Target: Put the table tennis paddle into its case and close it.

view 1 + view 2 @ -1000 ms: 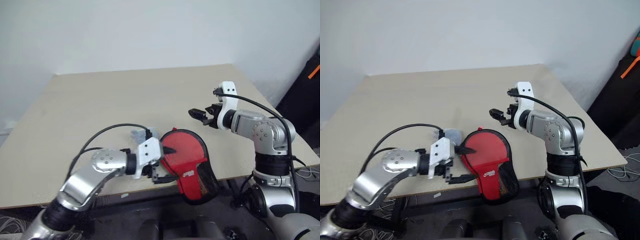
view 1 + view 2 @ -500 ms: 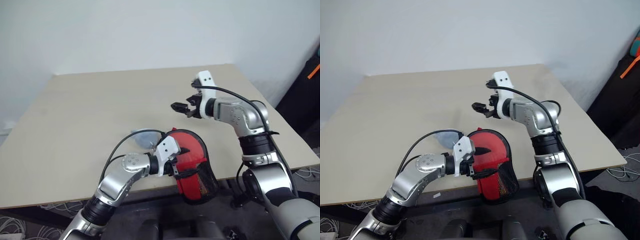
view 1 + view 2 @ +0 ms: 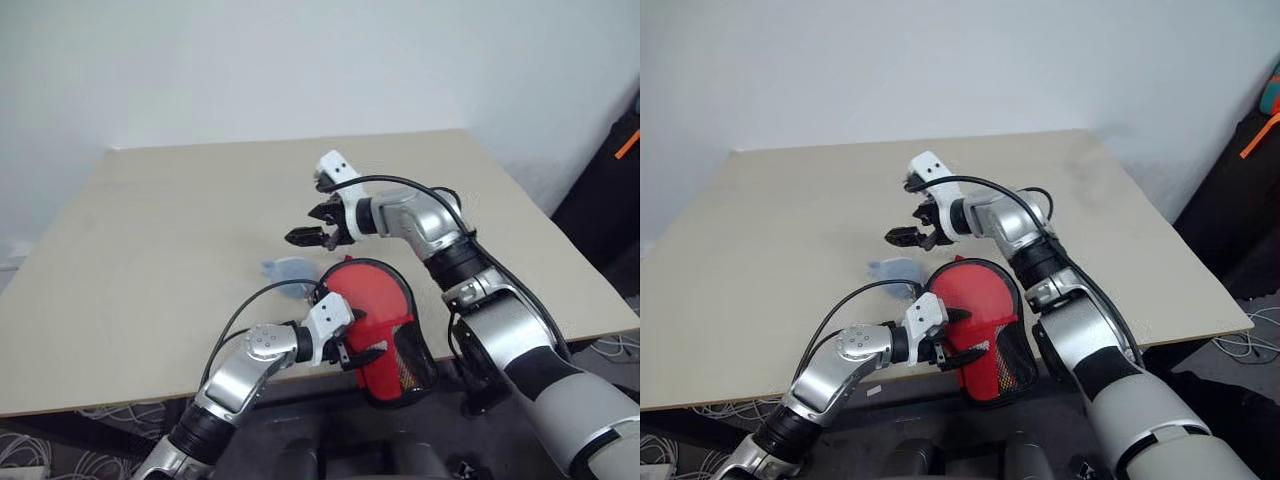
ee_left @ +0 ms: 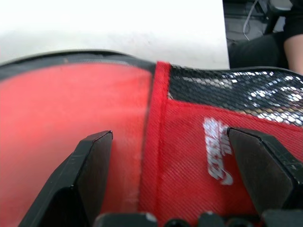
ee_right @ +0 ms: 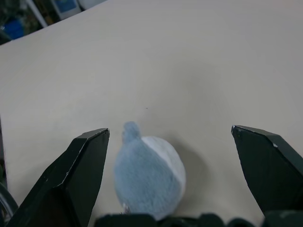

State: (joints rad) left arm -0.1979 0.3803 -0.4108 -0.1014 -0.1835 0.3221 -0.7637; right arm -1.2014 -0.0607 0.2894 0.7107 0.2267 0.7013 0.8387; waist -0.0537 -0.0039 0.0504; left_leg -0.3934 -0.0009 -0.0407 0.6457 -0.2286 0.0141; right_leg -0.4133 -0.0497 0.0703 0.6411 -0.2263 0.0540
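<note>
Here the left gripper [image 3: 352, 335] sits low at the desk's [image 3: 150, 240] near edge, its two black fingers [image 4: 90, 175] spread wide with nothing between them. In the left wrist view the fingers hover just over the case [image 3: 385, 330], one over the smooth red area with a black rim, the other over the red fabric beside the white logo [image 4: 218, 151] and the black mesh [image 4: 236, 90].

The case lies red side up at the front edge of the desk, its rounded end on the desk top and its mesh end hanging past the edge. Whether the smooth red round part is the paddle's blade inside the case or only the case itself cannot be told; no wooden handle shows.

Just behind the case, toward the left, rests a small blue-grey lump [image 3: 288, 268], close to the case's rim.

The right gripper [image 3: 312, 232] hangs above the desk, over the lump and apart from it, pointing leftward and a little down. Its fingers [image 5: 75, 175] also stand wide and hold nothing; the right wrist view frames the lump [image 5: 149, 177] between them on the bare desk.
</note>
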